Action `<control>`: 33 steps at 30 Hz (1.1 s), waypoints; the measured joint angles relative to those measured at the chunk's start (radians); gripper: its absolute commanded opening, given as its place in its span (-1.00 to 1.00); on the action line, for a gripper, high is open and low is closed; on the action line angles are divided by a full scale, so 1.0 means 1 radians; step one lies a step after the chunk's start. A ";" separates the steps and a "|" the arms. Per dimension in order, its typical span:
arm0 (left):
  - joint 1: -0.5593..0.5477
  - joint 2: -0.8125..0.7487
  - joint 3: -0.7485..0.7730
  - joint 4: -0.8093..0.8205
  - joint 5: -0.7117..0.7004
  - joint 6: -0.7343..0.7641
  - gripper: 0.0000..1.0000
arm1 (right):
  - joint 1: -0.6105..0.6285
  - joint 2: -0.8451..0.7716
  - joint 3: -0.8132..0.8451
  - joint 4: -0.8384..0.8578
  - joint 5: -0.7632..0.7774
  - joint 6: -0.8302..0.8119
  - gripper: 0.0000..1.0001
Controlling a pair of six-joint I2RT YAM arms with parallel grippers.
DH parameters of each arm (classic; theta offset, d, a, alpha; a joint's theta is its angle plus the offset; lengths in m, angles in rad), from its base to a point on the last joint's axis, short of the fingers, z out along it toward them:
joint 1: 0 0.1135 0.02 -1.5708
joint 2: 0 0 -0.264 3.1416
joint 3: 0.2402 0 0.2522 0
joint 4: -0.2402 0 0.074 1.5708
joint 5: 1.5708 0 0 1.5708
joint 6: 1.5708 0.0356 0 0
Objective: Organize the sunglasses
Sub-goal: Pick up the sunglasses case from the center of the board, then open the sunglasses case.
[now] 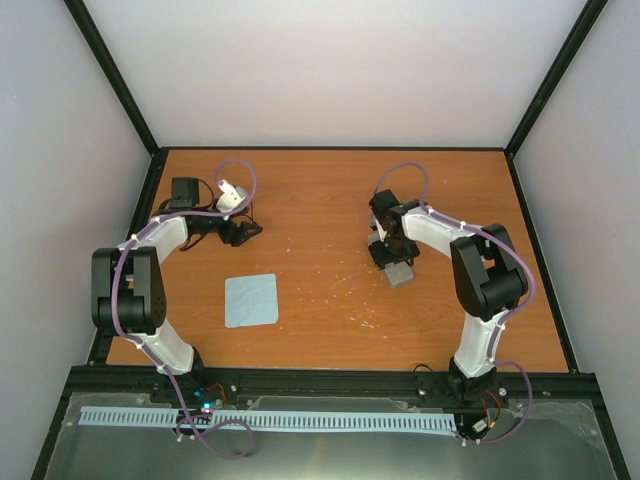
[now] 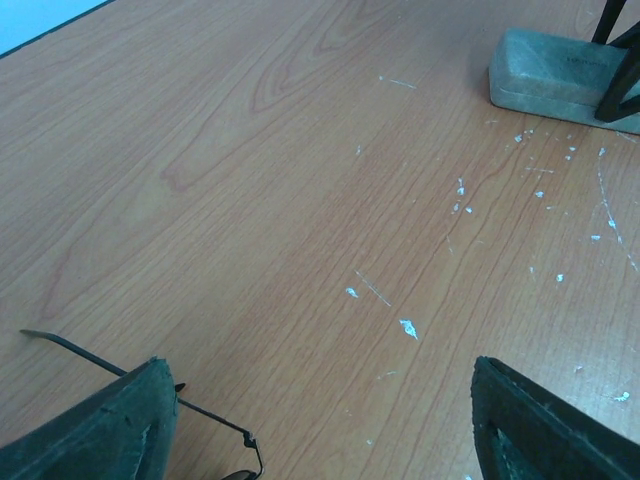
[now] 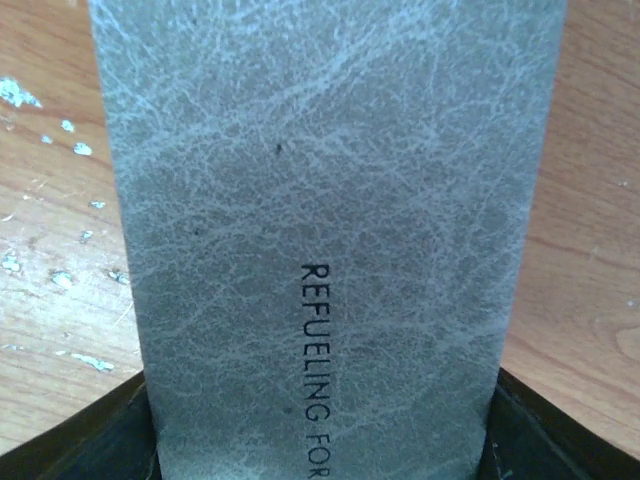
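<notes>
The left gripper (image 2: 316, 410) is spread wide above the table (image 2: 300, 150) with nothing held, and no sunglasses are seen lying there. The grey case (image 3: 320, 180) is clamped by the right gripper (image 3: 320, 440)

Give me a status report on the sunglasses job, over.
Left end effector open, sunglasses not in sight, not gripped. Right end effector shut on grey case. Blue cloth apart, not in the way.
</notes>
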 measured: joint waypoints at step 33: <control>-0.435 -0.066 -0.085 0.230 0.029 -0.274 0.30 | 0.002 -0.269 -0.138 0.325 -0.701 0.063 -0.29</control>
